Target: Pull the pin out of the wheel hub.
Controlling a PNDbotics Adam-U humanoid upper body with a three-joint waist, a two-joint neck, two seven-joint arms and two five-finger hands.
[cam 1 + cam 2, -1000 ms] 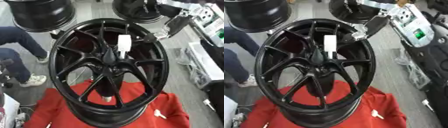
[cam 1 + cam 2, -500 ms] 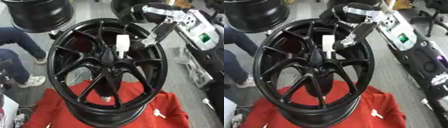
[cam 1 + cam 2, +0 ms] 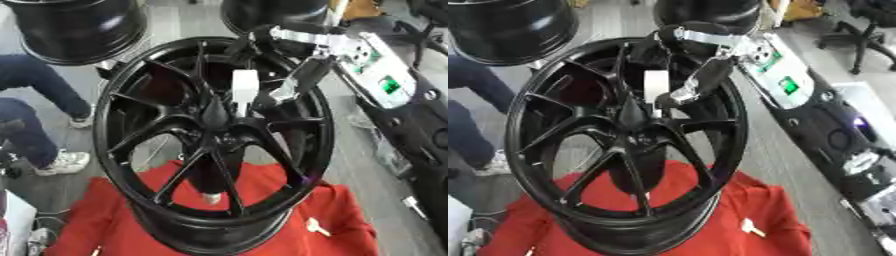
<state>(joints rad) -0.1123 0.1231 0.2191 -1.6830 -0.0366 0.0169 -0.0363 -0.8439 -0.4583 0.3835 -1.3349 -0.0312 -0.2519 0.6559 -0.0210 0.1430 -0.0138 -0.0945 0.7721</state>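
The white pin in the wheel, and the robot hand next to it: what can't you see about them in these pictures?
- White pin: its lower end is hidden inside the black wheel hub, both views.
- Right hand: motion blur hides whether its fingers touch the pin.
- Left hand: shows in neither view.
- Small white thing on the red cloth: too small to identify.

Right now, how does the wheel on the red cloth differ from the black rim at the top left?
The wheel faces the camera, spokes showing, a white pin standing in its hub; the black rim is cut off by the picture's edge and shows only barrel. The wheel rests on a red cloth, with the right hand reaching its pin; the rim sits on the floor, untouched. Both are glossy black.
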